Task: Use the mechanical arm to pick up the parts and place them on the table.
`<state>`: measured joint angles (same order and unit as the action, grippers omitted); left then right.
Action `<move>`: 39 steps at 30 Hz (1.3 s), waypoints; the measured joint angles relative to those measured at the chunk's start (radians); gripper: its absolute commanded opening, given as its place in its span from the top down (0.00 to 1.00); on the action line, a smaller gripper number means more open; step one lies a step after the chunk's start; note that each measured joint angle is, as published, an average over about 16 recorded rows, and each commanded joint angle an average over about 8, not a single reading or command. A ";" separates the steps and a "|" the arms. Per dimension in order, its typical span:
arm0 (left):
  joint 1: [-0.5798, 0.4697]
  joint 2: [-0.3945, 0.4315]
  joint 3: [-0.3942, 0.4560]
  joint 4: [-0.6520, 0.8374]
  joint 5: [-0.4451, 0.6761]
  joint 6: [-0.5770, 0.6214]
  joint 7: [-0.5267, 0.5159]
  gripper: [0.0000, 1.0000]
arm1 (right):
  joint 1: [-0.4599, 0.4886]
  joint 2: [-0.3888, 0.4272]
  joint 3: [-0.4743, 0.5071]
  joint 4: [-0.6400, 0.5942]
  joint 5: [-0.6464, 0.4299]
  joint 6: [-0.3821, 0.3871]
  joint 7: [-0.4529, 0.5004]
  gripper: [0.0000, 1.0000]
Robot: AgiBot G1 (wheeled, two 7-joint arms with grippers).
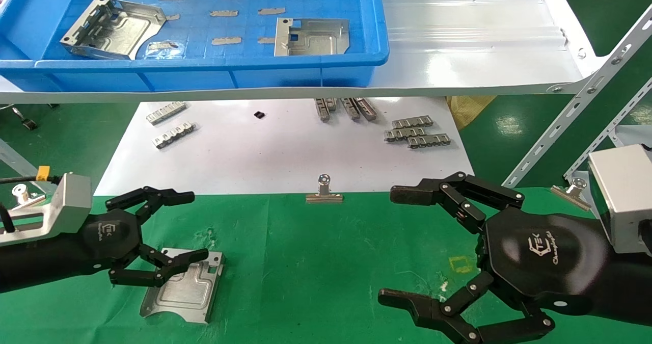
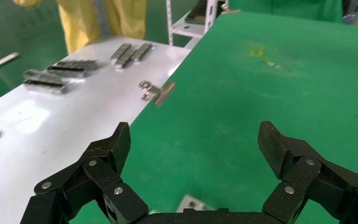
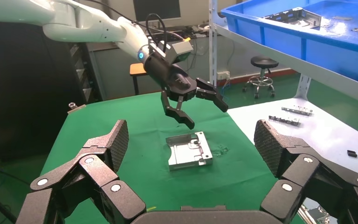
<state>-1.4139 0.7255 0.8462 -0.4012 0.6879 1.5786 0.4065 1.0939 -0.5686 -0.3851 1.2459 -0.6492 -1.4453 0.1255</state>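
Note:
One silvery part (image 1: 183,285) lies flat on the green-cloth table (image 1: 326,262). The mechanical arm's left gripper (image 1: 199,227) hovers just over this part's far end, open and holding nothing. In the right wrist view the same part (image 3: 189,150) rests on the cloth with the left gripper (image 3: 207,115) raised above it. Only a corner of the part (image 2: 193,204) shows below the open left gripper (image 2: 196,140) in its own view. Two more parts (image 1: 113,27) (image 1: 311,37) lie in the blue bin. The right gripper (image 1: 387,245) (image 3: 192,140) stands open and empty over the cloth's right side.
The blue bin (image 1: 204,66) sits on a glossy white shelf (image 1: 473,53) at the back. Beneath it a white sheet (image 1: 280,150) carries toothed strips (image 1: 417,132). Binder clips (image 1: 324,190) (image 1: 573,191) pin the cloth's far edge. A slotted strut (image 1: 586,94) rises at right.

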 measured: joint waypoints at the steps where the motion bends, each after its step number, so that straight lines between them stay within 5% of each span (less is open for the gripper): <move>1: 0.007 -0.002 -0.012 -0.018 0.001 -0.002 -0.012 0.00 | 0.000 0.000 0.000 0.000 0.000 0.000 0.000 0.00; 39: 0.275 -0.093 -0.459 -0.715 0.035 -0.067 -0.481 0.00 | 0.000 0.000 0.000 0.000 0.000 0.000 0.000 0.00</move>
<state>-1.1391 0.6330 0.3875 -1.1161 0.7225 1.5114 -0.0745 1.0939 -0.5686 -0.3852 1.2459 -0.6491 -1.4453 0.1254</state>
